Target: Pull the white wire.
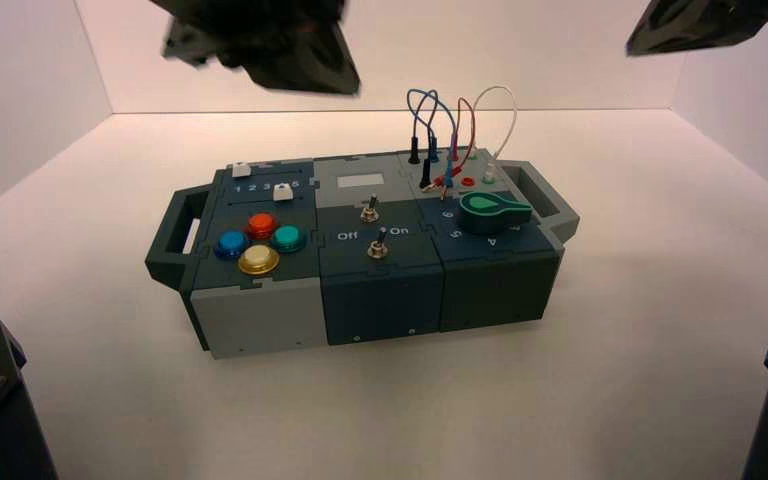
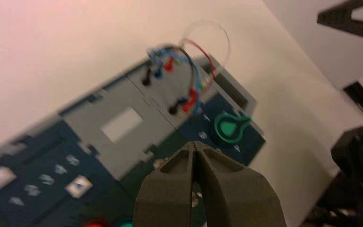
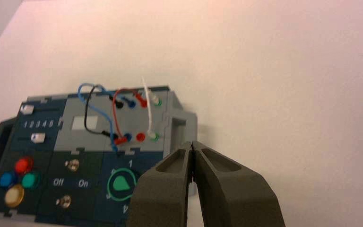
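Note:
The white wire (image 1: pixel 515 110) arches in a loop over the box's far right corner, both ends plugged into green-ringed sockets. In the right wrist view the white wire (image 3: pixel 149 111) runs between the two socket rows. In the left wrist view the white wire (image 2: pixel 226 41) shows only as a faint loop. My left gripper (image 2: pixel 194 144) hangs shut and empty above the box's middle, well short of the wires. Also shut and empty, my right gripper (image 3: pixel 191 143) hovers high over the box's right end, apart from the wire.
Blue (image 3: pixel 86 97), black (image 3: pixel 88 113) and red (image 3: pixel 116 111) wires loop beside the white one. A green knob (image 1: pixel 487 211) sits in front of them, two toggle switches (image 1: pixel 370 212) marked Off and On in the middle, four coloured buttons (image 1: pixel 259 243) on the left. White walls enclose the table.

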### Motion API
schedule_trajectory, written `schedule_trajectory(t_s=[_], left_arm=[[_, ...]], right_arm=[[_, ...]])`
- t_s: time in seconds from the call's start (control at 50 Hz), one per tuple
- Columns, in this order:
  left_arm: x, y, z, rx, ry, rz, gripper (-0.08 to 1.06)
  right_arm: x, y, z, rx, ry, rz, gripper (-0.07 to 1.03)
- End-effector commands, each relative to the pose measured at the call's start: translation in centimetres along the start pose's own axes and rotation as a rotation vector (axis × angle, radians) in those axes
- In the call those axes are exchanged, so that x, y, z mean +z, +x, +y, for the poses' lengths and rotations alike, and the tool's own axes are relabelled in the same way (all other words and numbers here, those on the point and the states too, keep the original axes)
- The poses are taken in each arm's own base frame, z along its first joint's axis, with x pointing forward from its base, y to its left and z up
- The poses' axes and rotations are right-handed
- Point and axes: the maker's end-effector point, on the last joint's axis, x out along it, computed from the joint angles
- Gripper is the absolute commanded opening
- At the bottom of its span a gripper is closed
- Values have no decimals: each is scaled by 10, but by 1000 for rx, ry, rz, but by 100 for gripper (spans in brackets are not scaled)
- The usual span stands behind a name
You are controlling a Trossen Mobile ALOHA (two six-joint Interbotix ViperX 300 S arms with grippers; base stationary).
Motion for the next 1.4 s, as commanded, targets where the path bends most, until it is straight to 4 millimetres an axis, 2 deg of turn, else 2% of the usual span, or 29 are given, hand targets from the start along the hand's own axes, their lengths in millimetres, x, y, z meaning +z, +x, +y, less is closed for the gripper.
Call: schedule_trajectory(t_s=[0.02, 0.24, 0.32, 0.48, 0.64, 0.74, 1.06, 1.4], left_arm=[[5, 9, -22, -43, 9, 7, -3], [-6, 25, -35, -55, 33, 64, -3], [-6, 27, -36, -57, 36, 68, -3], [-4, 26, -37, -61, 38, 60, -3], [-4, 26, -37, -61, 38, 60, -3], [-5, 26, -37, -59, 36, 64, -3], [-4, 26, -37, -60, 38, 60, -3], [-6, 27, -36, -59, 39, 62, -3]], right_arm=[[2, 1, 1, 4, 9, 5, -2], [-9, 12, 4, 6, -6, 74, -2], [-13, 18, 8, 15, -20, 106, 1], [-19, 27, 28, 66, -54, 146, 29], [-14, 36, 43, 97, -66, 145, 37], [-15, 43, 46, 97, -63, 170, 53], [-21, 71, 51, 81, -69, 243, 53], [-13, 92, 57, 73, -72, 270, 53]])
